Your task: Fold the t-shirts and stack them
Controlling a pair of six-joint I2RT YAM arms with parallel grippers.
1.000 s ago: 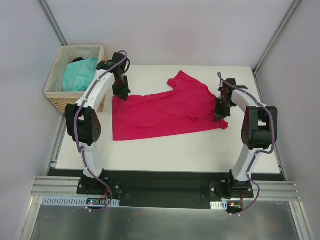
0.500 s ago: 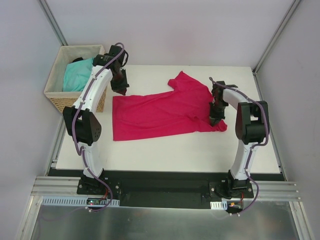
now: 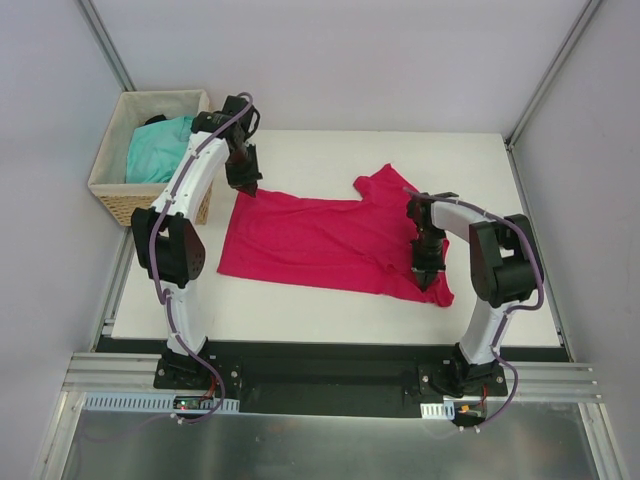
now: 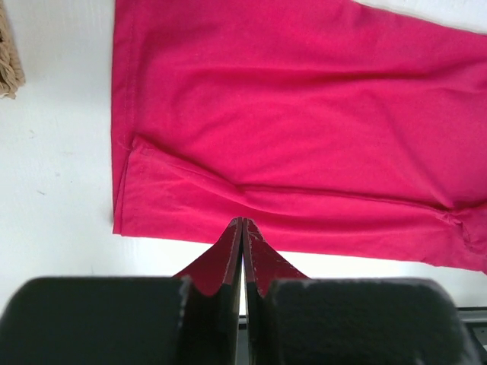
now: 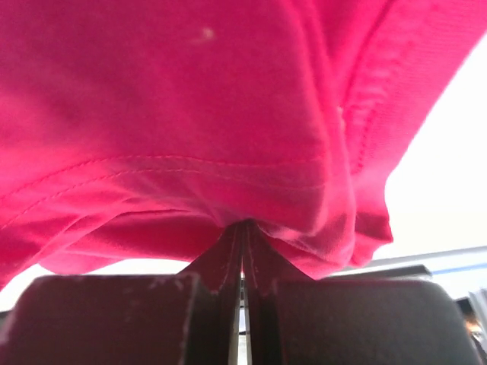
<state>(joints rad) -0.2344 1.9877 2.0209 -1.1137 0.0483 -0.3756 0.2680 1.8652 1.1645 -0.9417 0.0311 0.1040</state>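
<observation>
The crimson-pink t-shirt (image 3: 320, 235) lies spread across the white table, body to the left and sleeves to the right. My right gripper (image 3: 423, 268) is shut on its near right part. In the right wrist view the fabric (image 5: 190, 99) bunches and drapes over the closed tips (image 5: 243, 224). My left gripper (image 3: 245, 186) hovers by the shirt's far left corner. Its jaws (image 4: 241, 222) are shut with nothing between them, and the flat cloth (image 4: 304, 114) lies below. The turquoise t-shirt (image 3: 160, 148) sits crumpled in the basket.
The woven wicker basket (image 3: 110, 175) stands at the table's far left corner, right beside the left arm. Bare white table (image 3: 330, 310) runs along the near edge and behind the shirt. Metal frame posts rise at the back corners.
The right gripper has dragged the shirt's right end toward the near edge, turning the whole shirt. The left gripper closed fully and shifted slightly around the far left corner.
</observation>
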